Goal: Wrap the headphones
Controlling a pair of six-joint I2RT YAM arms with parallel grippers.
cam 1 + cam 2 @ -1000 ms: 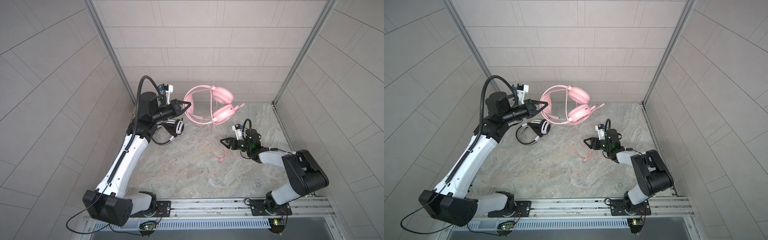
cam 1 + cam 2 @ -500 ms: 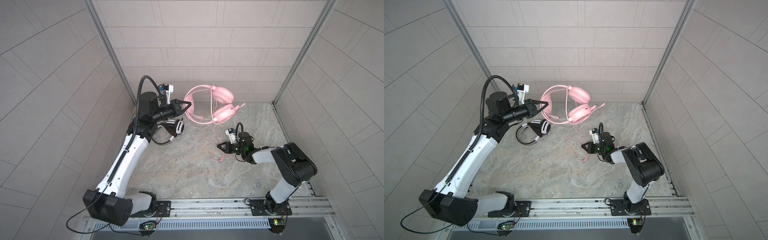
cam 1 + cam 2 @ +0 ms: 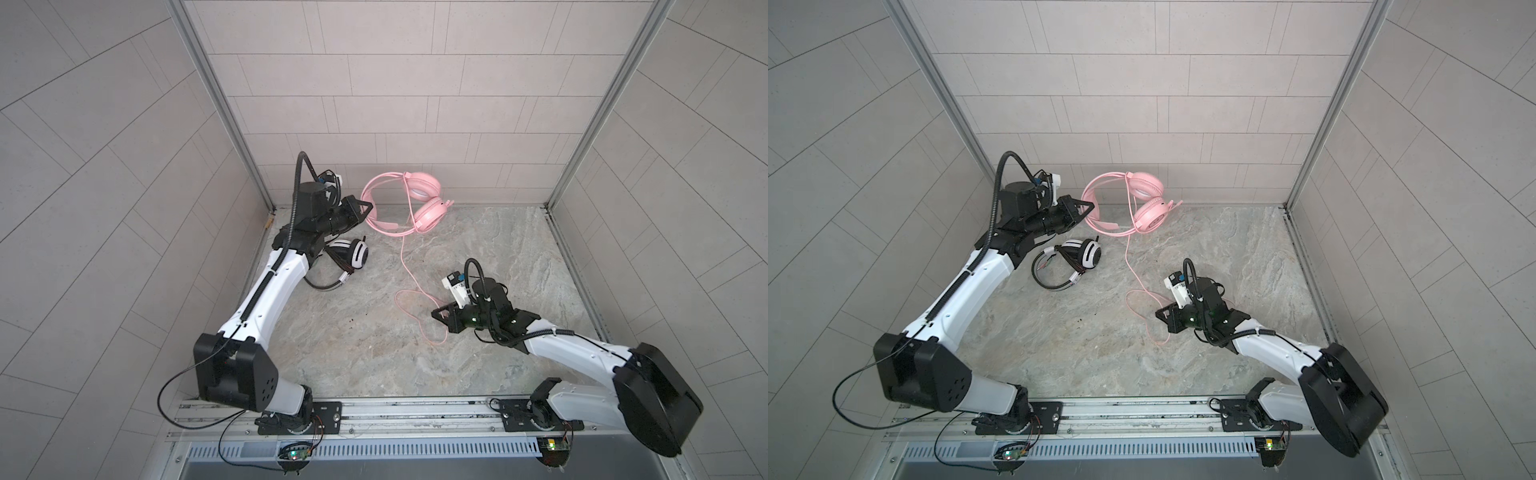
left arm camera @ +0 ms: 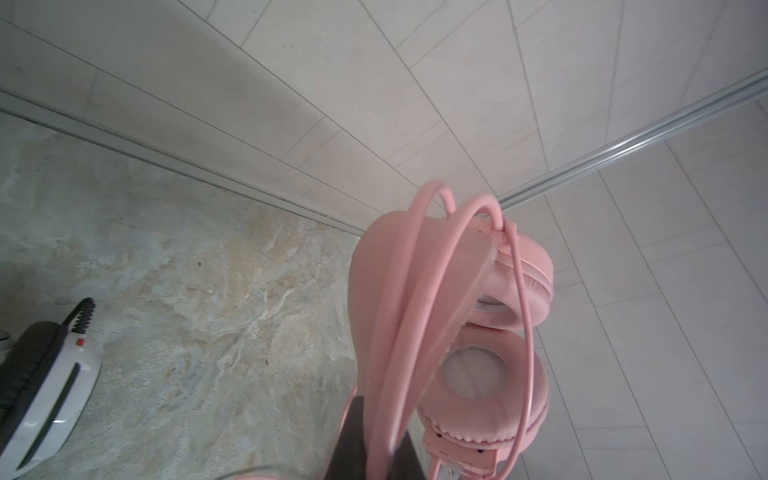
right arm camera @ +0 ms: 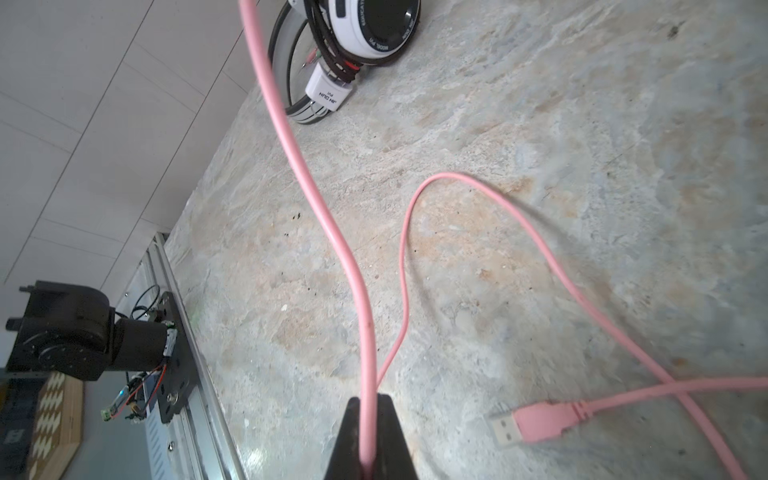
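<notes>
The pink cable (image 5: 320,216) is now pinched in the right gripper (image 5: 368,453), which was open a second ago and has just clamped shut on it, plug (image 5: 536,422) lying just beside. Left gripper (image 3: 365,206) stays closed on the pink headset (image 3: 405,203) band, held up. Winding can probably start; the white-and-black headset (image 3: 351,253) looks already bundled.

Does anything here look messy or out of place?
Mostly the pink cable: it trails loose from the pink headset, which the left hand holds up, and loops over the floor to the right hand. The white-and-black headset already looks bundled. Dark specks dot the floor.
</notes>
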